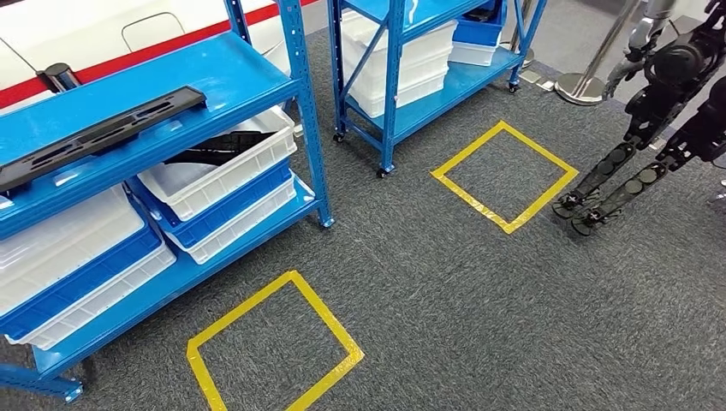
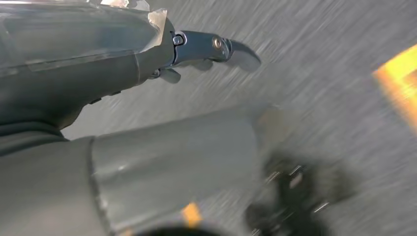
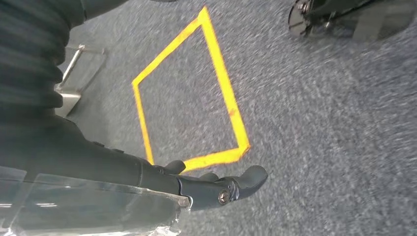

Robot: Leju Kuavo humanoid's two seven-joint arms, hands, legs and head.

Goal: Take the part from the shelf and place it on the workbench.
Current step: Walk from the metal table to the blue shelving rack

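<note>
The long black part [image 1: 98,137] is laid flat on the blue shelf's [image 1: 257,81] top, dark pieces sit in a white bin [image 1: 227,163] below. Left hand [image 2: 206,51] is blurred, right hand [image 3: 216,187] half cut off, nothing's held, finger spread can't be told.

Head camera looks down from high; wrist cameras skim the carpet [image 3: 319,123].

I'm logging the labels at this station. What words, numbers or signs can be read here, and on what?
None can be read.
The black part on the shelf shows no marking.
The white bins carry no visible labels.
The yellow tape squares on the carpet are plain outlines without text.
</note>
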